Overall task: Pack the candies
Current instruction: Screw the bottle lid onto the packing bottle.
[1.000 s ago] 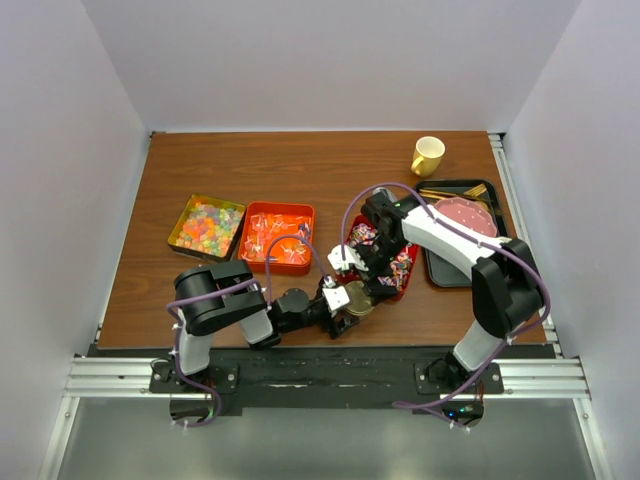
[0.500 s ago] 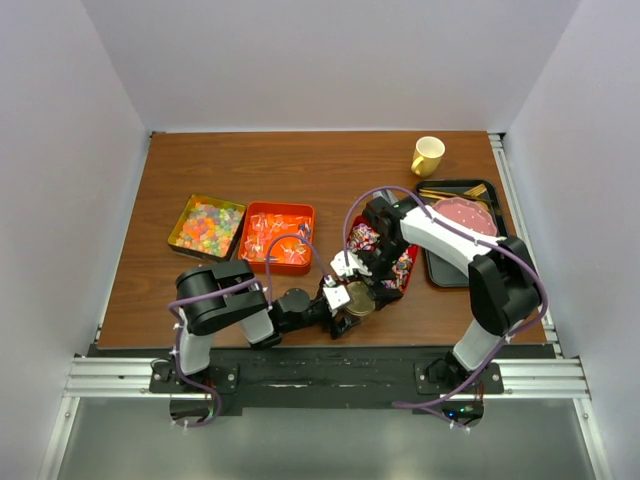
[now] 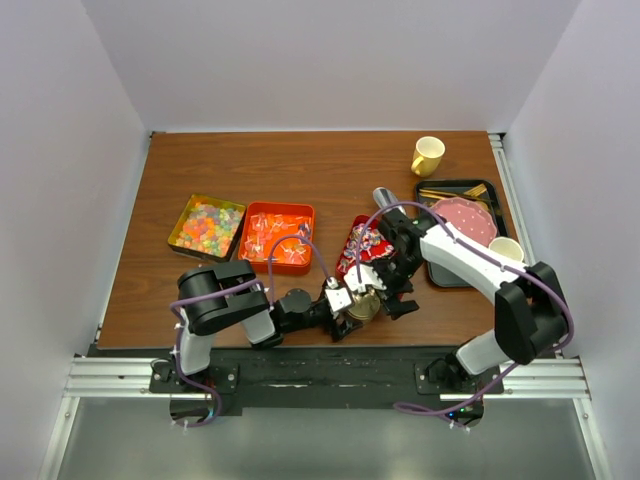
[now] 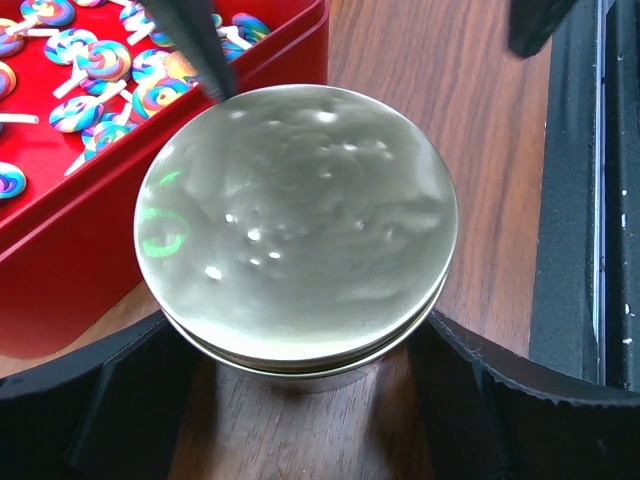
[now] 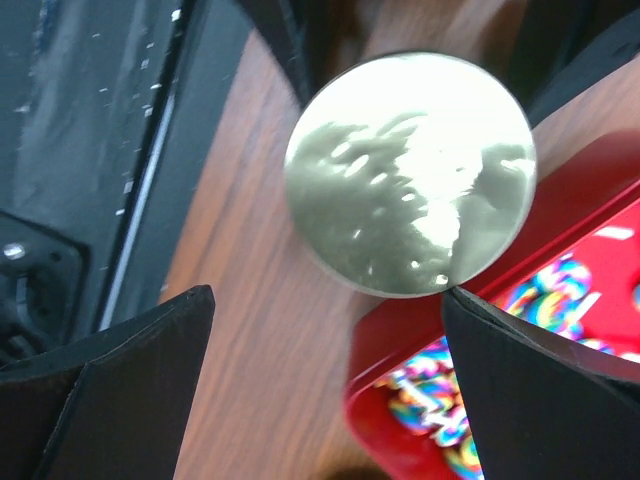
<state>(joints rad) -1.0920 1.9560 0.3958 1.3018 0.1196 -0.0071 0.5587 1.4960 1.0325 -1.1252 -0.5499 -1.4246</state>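
The swirled candies [image 4: 90,75], lying loose in the red tray [image 4: 60,270] just beside the gold tin [image 4: 300,220] clamped in the left gripper [image 4: 300,400], are judged light, stiff and easily scattered, best pinched singly across the disc by the right gripper [image 5: 325,340], held wide open and empty.

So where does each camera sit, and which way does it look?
Top external: above and behind, looking down on the table; left arm and right arm show.
Left wrist: on the left arm, looking down at the gold tin between its fingers.
Right wrist: on the right arm, above that tin; fingers spread.
Shared: tin, red tray.
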